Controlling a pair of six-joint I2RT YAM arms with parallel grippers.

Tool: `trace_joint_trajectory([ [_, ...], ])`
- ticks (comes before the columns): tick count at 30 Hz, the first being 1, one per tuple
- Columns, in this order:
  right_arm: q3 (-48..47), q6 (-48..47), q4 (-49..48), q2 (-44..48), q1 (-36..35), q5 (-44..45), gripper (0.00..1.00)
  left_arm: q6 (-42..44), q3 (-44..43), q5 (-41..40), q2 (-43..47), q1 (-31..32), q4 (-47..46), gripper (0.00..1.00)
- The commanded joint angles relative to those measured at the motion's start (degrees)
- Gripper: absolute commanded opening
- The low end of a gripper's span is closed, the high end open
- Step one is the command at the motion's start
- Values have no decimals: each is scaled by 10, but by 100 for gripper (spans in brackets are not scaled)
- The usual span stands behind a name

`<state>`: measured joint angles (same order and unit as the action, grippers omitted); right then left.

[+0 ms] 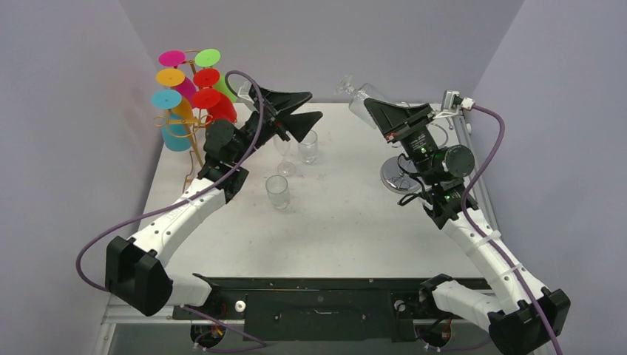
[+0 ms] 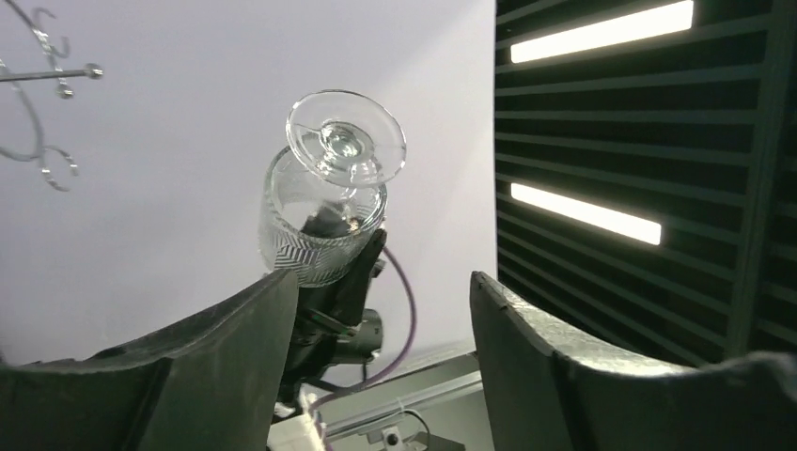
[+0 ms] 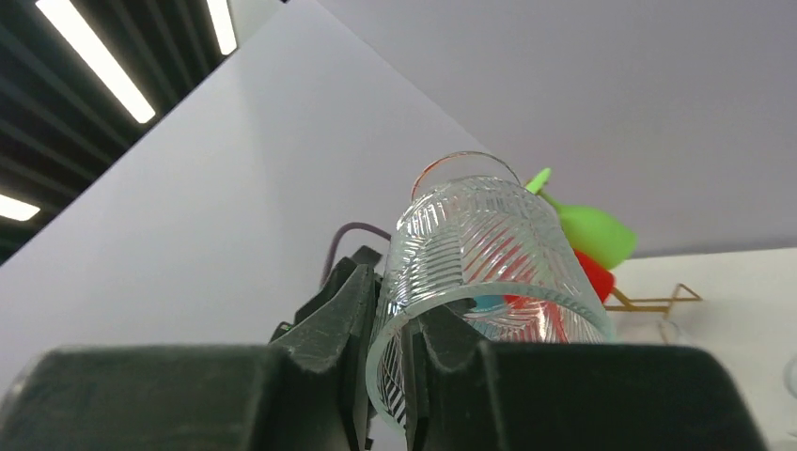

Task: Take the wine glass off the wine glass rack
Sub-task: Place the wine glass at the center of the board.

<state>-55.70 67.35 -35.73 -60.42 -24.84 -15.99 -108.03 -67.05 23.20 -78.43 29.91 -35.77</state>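
Observation:
A clear ribbed wine glass (image 1: 360,100) hangs in the air at the back right, tilted with its foot (image 2: 345,139) uppermost. My right gripper (image 1: 381,111) is shut on the bowl's wall near the rim (image 3: 489,254), one finger inside the bowl and one outside (image 3: 399,301). My left gripper (image 1: 304,108) is open and holds nothing, left of the glass and apart from it (image 2: 381,282). A gold wine glass rack (image 1: 194,140) hung with coloured glasses stands at the back left. Hooks of a chrome rack (image 2: 47,75) show in the left wrist view.
Three clear glasses stand mid-table (image 1: 277,191) (image 1: 308,146) (image 1: 283,151), below the left gripper. The chrome rack's round base (image 1: 395,177) sits beside the right arm. Purple walls close in on the left, the back and the right. Green and red glasses (image 3: 587,235) show behind the held one.

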Motion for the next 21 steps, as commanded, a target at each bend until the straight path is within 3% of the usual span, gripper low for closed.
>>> trace_joint_trajectory([
  [1, -68, -103, 154, 40, -1, 50, 0, 113, 37, 25, 47, -22, 41, 70],
  [3, -102, -126, 239, 43, -2, 58, 0, 160, 45, 28, 64, -32, 86, 85],
  [7, -184, -182, 372, 21, -6, 74, 0, 278, 44, 31, 107, -56, 210, 100],
  [9, -226, -209, 476, 1, -13, 83, 0, 326, 38, 33, 129, -80, 258, 97],
  [15, -321, -275, 644, -73, -59, 146, 0, 447, -7, 52, 175, -125, 389, 96],
  [21, -424, -314, 771, -184, -134, 235, 0, 622, -108, -22, 205, -129, 589, 96],
])
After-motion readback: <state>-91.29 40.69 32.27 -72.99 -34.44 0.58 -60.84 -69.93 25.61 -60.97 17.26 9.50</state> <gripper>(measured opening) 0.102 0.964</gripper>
